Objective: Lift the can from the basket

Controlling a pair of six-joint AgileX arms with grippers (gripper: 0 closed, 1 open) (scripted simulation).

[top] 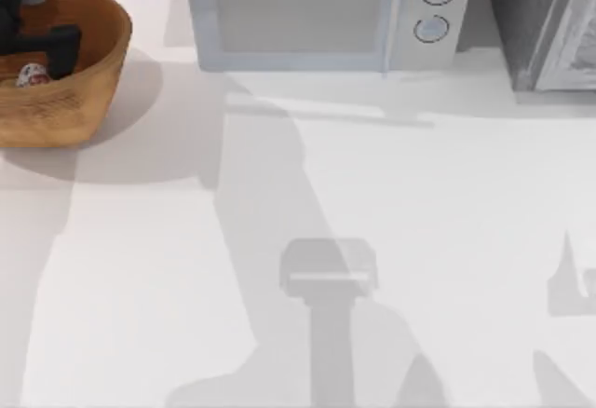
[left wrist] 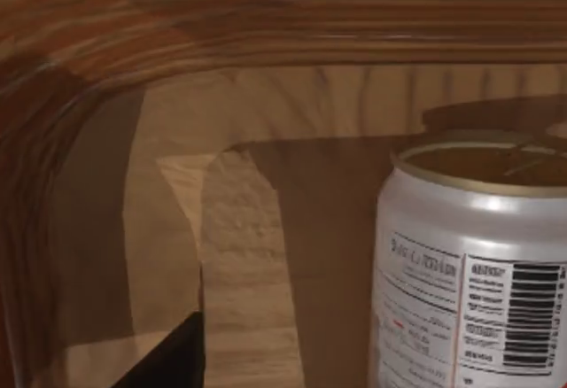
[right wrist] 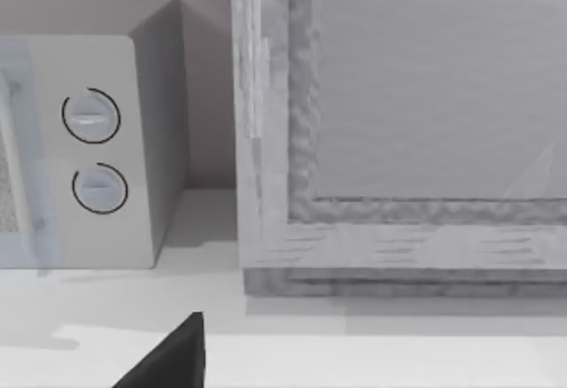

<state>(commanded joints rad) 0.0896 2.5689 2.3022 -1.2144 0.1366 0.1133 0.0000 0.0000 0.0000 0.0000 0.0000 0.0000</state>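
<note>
The can stands upright inside the basket, at the far left of the tabletop toward its back edge. From above, a little of its white side with red marks shows just beside the dark left hand, which reaches down into the basket over it. In the left wrist view the can is close up: silver-white wall, printed text, a barcode and a dull gold top with a raised rim. It rests on the basket's pale wooden floor, with the ribbed brown wall curving behind and around it. One dark fingertip of the left hand shows low in that view, well apart from the can and not touching it. Whether the left hand is spread or pressed together, I cannot tell.

The basket sits just left of a white microwave that stands along the back of the tabletop, its two round knobs on its right side. To the microwave's right is a grey cabinet-like box. The right wrist view looks at the same microwave and the grey box, with one dark fingertip of the right hand over the tabletop; I cannot tell how that hand is set.
</note>
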